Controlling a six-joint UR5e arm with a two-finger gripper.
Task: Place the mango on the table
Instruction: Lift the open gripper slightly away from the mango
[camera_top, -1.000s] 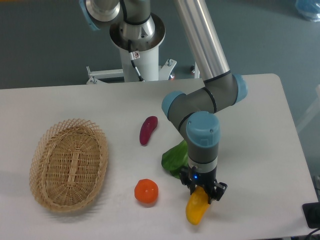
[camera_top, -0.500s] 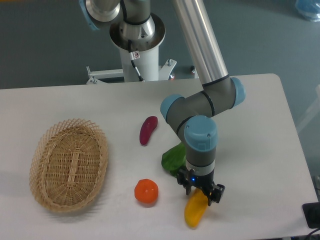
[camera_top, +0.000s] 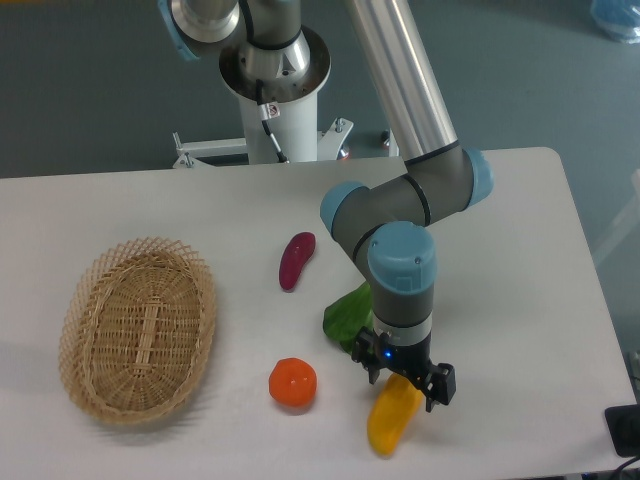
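the mango (camera_top: 391, 422) now lies lower on the table (camera_top: 520, 300) than a second ago, near its front edge and right of the tomato (camera_top: 292, 383). the gripper (camera_top: 405, 380) has spread, its fingers looking apart at the fruit's upper end rather than clamped. that suggests the release is happening and the placement is nearly done.

The end effector (camera_top: 404, 383) has spread its fingers wider than a second ago. The mango (camera_top: 391, 419) has shifted slightly down-left on the table (camera_top: 520, 300).
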